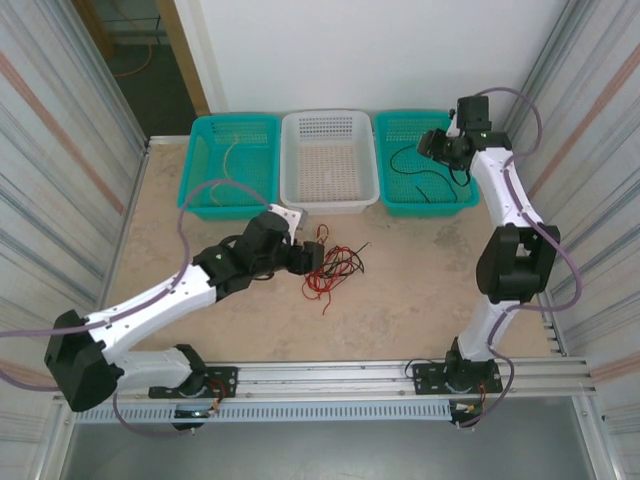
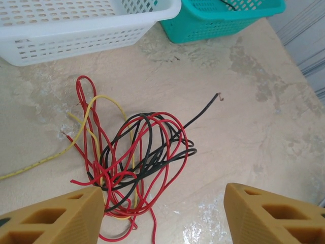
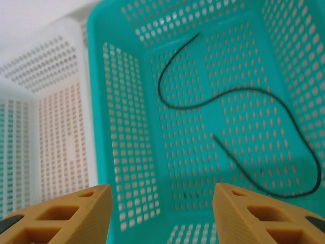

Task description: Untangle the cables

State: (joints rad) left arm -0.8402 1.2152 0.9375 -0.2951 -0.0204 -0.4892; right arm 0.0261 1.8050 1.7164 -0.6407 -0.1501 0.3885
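Beige desk [image 1: 430, 270], baskets [image 1: 330, 205] at 12 o'clock. Cable tangle [image 2: 147, 147] lies centre, just ahead of left fingers [image 2: 51, 218], spread, empty. Right fingers [image 3: 56, 213] spread, empty, over black cable [image 3: 244, 90] in teal basket [image 3: 127, 152]. Tangle looks light, limp, snaggy; best pinch black free end [image 2: 203, 108] at 2 o'clock.

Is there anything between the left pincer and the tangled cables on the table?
Nothing visible. The left pincer is open right at the tangled cables, which lie on the table; the white basket stands beyond them.

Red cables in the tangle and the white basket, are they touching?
Apart. Left wrist view shows bare table between the red cables and the white basket.
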